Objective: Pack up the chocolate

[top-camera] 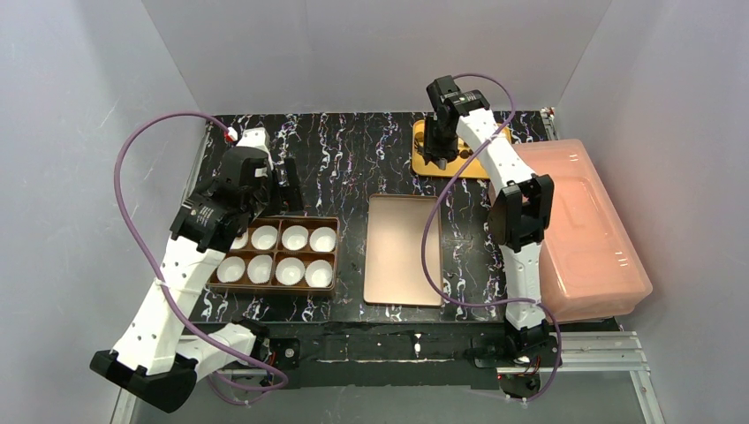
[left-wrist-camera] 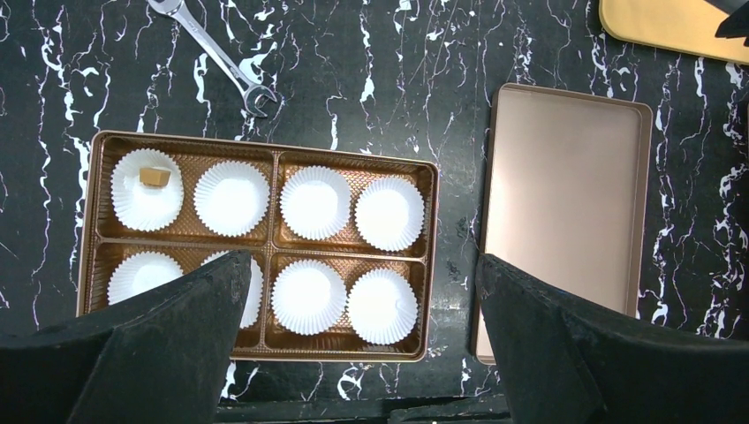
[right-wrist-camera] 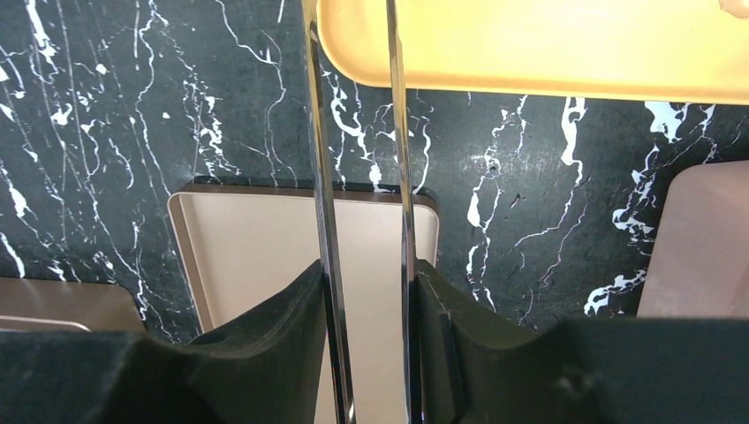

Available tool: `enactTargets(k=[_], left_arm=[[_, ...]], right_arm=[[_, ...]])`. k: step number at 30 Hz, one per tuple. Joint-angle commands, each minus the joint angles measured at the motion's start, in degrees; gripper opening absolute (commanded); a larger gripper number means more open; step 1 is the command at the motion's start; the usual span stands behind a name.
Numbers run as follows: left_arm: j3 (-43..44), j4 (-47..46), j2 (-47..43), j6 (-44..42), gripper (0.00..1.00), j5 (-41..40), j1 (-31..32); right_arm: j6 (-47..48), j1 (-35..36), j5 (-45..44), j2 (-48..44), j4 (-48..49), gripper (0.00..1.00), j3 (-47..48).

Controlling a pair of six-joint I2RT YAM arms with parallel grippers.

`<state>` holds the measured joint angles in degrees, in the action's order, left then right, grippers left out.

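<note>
A brown box (top-camera: 338, 256) of white paper cups sits at the left. In the left wrist view, one tan chocolate (left-wrist-camera: 155, 177) lies in the far left cup of the box (left-wrist-camera: 431, 256). My left gripper (top-camera: 284, 185) (left-wrist-camera: 362, 265) is open and empty above the box's near right cups. My right gripper (top-camera: 439, 152) (right-wrist-camera: 366, 269) is shut on metal tongs (right-wrist-camera: 320, 132) over the gold tray (top-camera: 422, 132) (right-wrist-camera: 530, 44) at the back. Small dark chocolate chunks (top-camera: 465, 152) show on that tray beside the arm. The tong tips are out of view.
The flat copper-brown lid (top-camera: 404, 249) (left-wrist-camera: 565, 203) (right-wrist-camera: 265, 256) lies between box and right arm. A pink lidded bin (top-camera: 583, 225) fills the right side. A wrench (left-wrist-camera: 216, 53) lies behind the box. Grey walls enclose the table.
</note>
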<state>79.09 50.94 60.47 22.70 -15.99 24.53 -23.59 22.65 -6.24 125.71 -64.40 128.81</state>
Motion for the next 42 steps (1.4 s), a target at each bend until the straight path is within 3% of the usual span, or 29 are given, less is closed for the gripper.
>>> enactTargets(k=[1, 27, 31, 42], left_arm=[[-0.8, -0.2, -1.6, -0.5, 1.00, -1.1, -0.2], [-0.4, -0.4, -0.5, -1.1, 1.00, -0.8, -0.2], [0.1, -0.5, -0.1, -1.3, 1.00, -0.7, -0.2], [0.2, -0.7, 0.3, -1.3, 0.99, -0.1, -0.2]], right_arm=[[1.0, -0.8, -0.6, 0.4, -0.6, 0.45, 2.6], [2.7, -0.8, -3.7, 6.6, -1.2, 0.43, 5.5], [3.1, -0.8, -4.3, 6.9, -2.0, 0.38, 7.1], [2.6, -0.8, -5.0, 1.2, -1.8, 0.35, 3.0]])
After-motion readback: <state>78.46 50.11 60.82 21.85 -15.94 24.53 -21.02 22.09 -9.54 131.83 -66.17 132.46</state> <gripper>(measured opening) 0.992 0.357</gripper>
